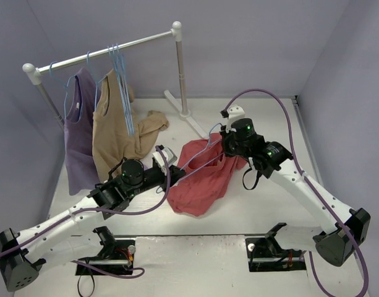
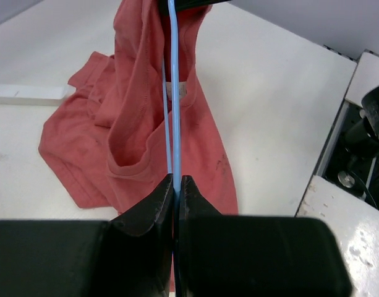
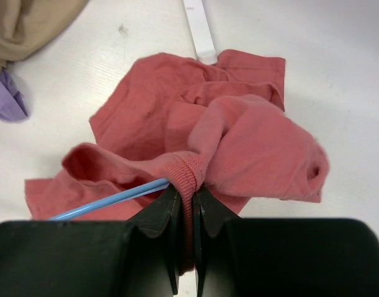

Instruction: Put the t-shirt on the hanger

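The coral-red t-shirt (image 1: 201,179) hangs bunched between my two grippers, its lower part resting on the table. My left gripper (image 1: 166,156) is shut on the light-blue wire hanger (image 2: 174,93), whose wires run away from the jaws into the shirt's neck opening (image 2: 140,154). My right gripper (image 1: 221,143) is shut on the ribbed collar of the t-shirt (image 3: 188,173) and holds it lifted. The hanger wire (image 3: 109,201) passes just left of the right fingers into the cloth. Most of the hanger is in view outside the shirt.
A clothes rack (image 1: 102,52) stands at the back left with a lilac top (image 1: 80,130), a tan garment (image 1: 118,124) and several spare blue hangers (image 1: 121,74). The rack's white foot (image 1: 186,117) lies behind the shirt. The arm bases stand at the near edge.
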Controlling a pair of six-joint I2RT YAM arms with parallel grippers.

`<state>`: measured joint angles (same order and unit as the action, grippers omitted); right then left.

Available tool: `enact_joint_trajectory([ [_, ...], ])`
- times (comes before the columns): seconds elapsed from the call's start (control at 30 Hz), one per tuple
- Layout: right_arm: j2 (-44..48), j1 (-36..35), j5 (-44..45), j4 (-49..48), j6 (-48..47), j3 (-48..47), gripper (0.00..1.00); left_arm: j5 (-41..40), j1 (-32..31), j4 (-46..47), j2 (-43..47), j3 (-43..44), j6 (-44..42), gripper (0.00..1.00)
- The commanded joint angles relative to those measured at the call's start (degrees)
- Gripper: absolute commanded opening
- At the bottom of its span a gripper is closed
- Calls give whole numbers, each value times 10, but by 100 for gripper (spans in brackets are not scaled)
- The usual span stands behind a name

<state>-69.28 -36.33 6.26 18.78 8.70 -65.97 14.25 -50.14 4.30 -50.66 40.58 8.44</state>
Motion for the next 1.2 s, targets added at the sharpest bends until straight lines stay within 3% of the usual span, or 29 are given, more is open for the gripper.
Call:
enact_joint_trajectory([
  [0.0,5,-23,-7,-25,18,-48,8,-40,-10,167,1,7,11,0],
  [0.4,-2,-28,33,-11,-5,-142,13,12,-20,284,-36,-3,66,0],
  [0.73,19,-28,81,-5,6,-81,44,-75,-32,359,-12,-81,102,0],
  [0.93,28,-26,99,-5,8,-62,47,-80,-33,418,-26,-116,125,0],
  [1.17,17,-25,119,-5,6,-40,41,-68,-33,423,-38,-112,127,0],
])
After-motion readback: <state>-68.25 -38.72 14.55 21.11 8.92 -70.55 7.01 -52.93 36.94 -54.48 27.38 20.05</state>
